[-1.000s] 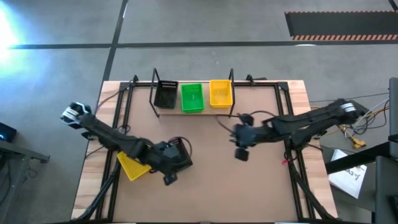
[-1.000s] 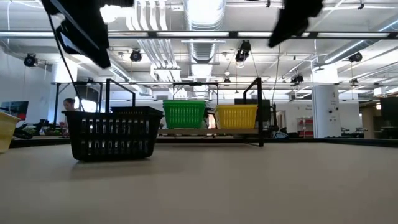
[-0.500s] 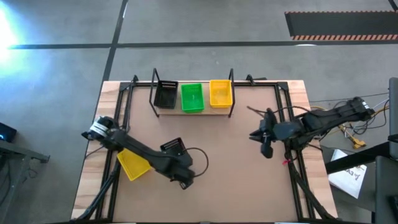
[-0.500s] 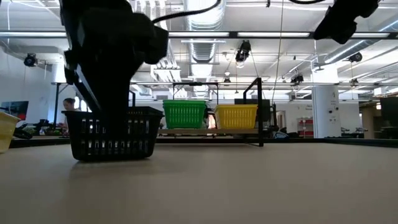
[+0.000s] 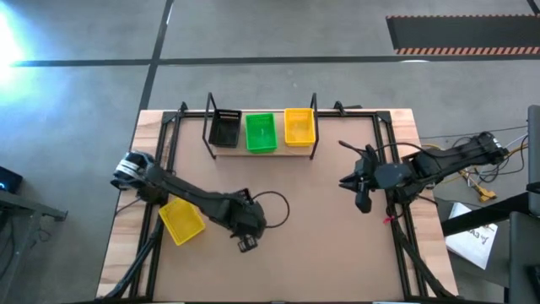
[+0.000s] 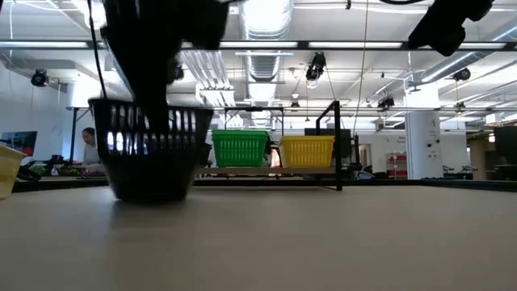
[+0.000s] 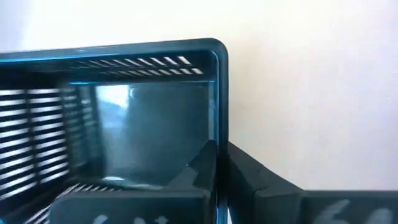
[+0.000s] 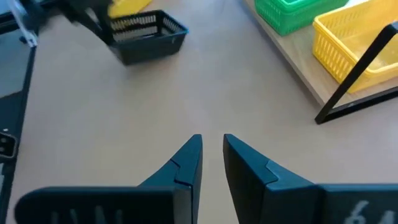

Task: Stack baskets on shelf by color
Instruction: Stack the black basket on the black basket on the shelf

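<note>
My left gripper [image 7: 221,168] is clenched on one wall of the black basket [image 6: 149,149], raised just off the table [image 5: 321,253]. I judge it light, thin-walled and flexible; grip the rim. My right gripper [image 8: 211,155] waits empty, fingers slightly apart

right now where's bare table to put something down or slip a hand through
The widest bare patch is mid-table, between the shelf, the left gripper shut on the black basket, and the right gripper. The front right corner is also bare. It is crowded front left around the loose yellow basket.
</note>
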